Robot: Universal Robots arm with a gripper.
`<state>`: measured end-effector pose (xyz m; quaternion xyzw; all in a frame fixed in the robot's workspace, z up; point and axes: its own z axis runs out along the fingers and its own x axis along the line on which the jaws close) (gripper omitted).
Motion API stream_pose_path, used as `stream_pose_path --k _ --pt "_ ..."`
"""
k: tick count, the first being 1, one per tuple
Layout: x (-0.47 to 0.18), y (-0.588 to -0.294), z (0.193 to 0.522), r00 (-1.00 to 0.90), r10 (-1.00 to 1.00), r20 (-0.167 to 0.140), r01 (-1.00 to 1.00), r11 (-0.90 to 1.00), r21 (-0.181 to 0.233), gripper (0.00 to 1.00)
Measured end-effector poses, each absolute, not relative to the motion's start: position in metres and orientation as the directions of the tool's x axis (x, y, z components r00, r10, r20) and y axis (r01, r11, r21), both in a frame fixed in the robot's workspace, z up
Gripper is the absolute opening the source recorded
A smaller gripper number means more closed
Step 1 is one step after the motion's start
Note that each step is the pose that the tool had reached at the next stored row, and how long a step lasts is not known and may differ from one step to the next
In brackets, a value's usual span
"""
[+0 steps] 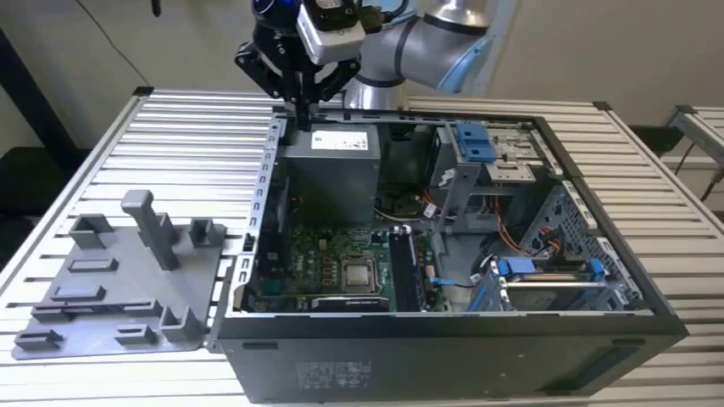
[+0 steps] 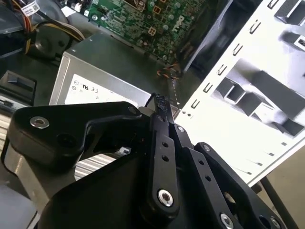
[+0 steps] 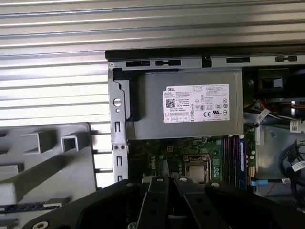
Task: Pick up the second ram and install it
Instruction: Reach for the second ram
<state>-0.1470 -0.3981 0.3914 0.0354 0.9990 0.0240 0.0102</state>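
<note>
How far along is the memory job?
Looks nearly finished. Memory sticks stand in the motherboard slots, and the grey fixture plate carries just its own blocks. The gripper is shut on nothing, above the power supply. Whether anything is left, I cannot tell.

The silver-grey tubular metal arm (image 1: 425, 25) has rounded joint housings; 1 housing carries a pale-blue round cap (image 1: 470, 61). A light-grey box-shaped module (image 1: 337, 32) with a dark upper face is mounted at the wrist, next to a black housing with a blue band (image 1: 275, 7). The matte-black metal linkage gripper (image 1: 303, 114) is built from flat bars with rounded ends. In the second wrist view, the broad outer link (image 2: 71, 131) carries 1 silver ringed pivot pin (image 2: 39, 122). The narrow black fingers (image 2: 161, 143) each show 2 small round holes and 1 silver-ringed pivot; the tip bears a ribbed pad (image 2: 159, 101). In the first wrist view, silver pins (image 3: 212, 184) mark the bar joints.
</note>
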Motion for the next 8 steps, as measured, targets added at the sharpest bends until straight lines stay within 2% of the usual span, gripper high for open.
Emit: stream_pose_path --k 8 --pt "-0.165 -0.398 0.391 -0.997 0.071 -0.019 0.07 0.996 0.049 0.11"
